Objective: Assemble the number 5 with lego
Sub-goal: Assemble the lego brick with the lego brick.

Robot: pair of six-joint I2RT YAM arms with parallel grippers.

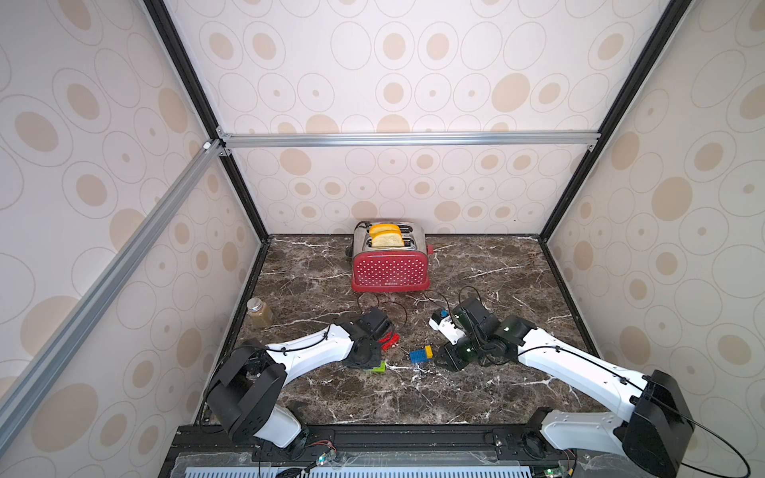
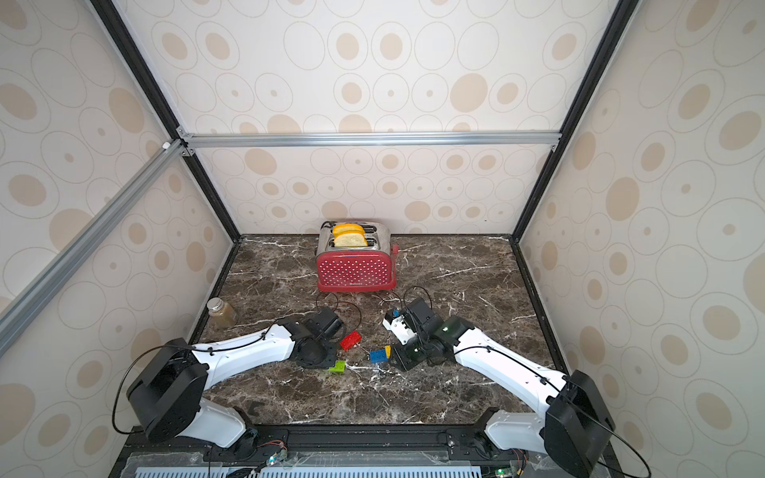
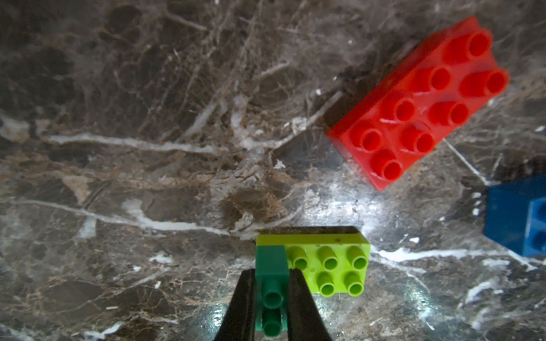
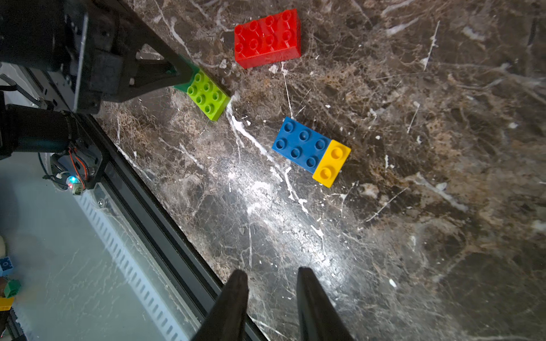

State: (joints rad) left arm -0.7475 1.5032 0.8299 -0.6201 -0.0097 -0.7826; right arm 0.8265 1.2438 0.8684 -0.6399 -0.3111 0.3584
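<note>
On the tabletop (image 1: 414,397), left edge, about midway back: a jar (image 1: 259,312) with brownish contents, upright, well apart from the bricks.

Left gripper (image 3: 272,276): clamped on the dark-green brick (image 3: 271,259), one black finger (image 3: 245,295) on each side wall, studs up. That brick sits over one end of the lime-green brick (image 3: 328,262), covering the studs there. Can't tell whether it is pressed fully down. The lime-green brick lies flat near the front middle of the tabletop, partly under the left wrist in both top views (image 1: 377,366).

Red brick (image 4: 267,38): flat, studs up, loose, just behind the lime-green one, apart from it, nothing touching it.

Toaster (image 1: 390,271): red with white dots, middle of the back edge, two toast slices (image 1: 387,236) sticking up from the slots.

Blue brick (image 4: 301,144): flat, studs up, right of the lime-green brick, near the front middle. Yellow brick (image 4: 331,163) sits on top of its far right end, studs up, one level higher. Can't tell if they are joined.

Right gripper (image 4: 271,271): narrow gap between the fingers, nothing in it, above bare tabletop just right of the blue and yellow pair, not touching them.
</note>
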